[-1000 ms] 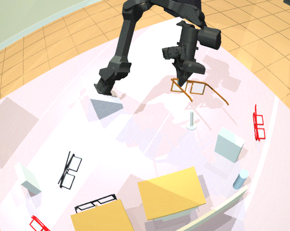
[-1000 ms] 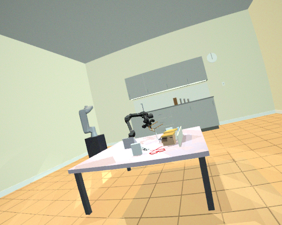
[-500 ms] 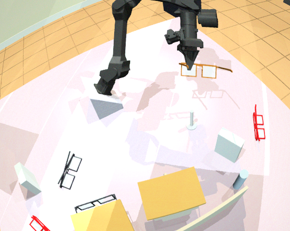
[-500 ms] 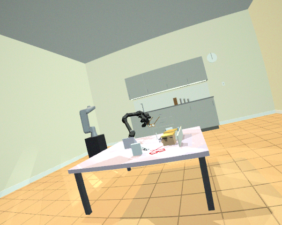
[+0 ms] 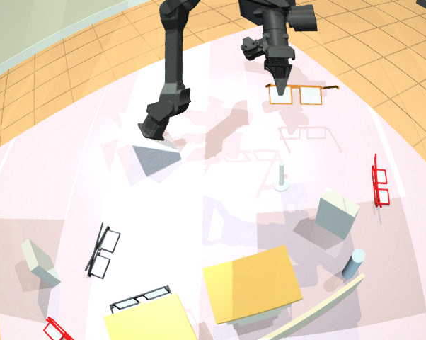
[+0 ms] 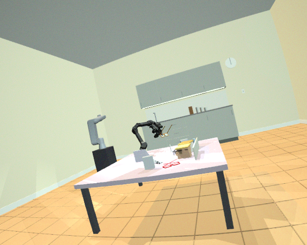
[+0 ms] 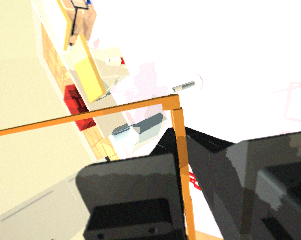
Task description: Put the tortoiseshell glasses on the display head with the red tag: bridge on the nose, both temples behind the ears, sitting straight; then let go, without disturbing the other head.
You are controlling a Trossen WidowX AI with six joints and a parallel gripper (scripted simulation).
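The tortoiseshell glasses (image 5: 311, 86) (image 6: 164, 136) (image 7: 80, 117), orange-brown, hang in the air over the far part of the table. My gripper (image 5: 281, 92) (image 7: 175, 132) is shut on their front frame, at the lens on the left in the top view. In the exterior view their temples point up. One display head (image 5: 251, 285) (image 7: 90, 75) has a yellow top and nothing visible on it; a small red patch beside its pale base in the wrist view looks like the red tag. The other head (image 5: 151, 318) (image 6: 183, 152) wears black glasses. The glasses are well apart from both heads.
A white peg (image 5: 281, 173) (image 7: 185, 86) stands between gripper and heads. A grey block (image 5: 335, 215), blue cylinder (image 5: 353, 264) and long upright board (image 5: 315, 311) stand nearby. A grey wedge (image 5: 156, 159), pale block (image 5: 41, 263), black glasses (image 5: 114, 241) and red glasses (image 6: 171, 165) are also around.
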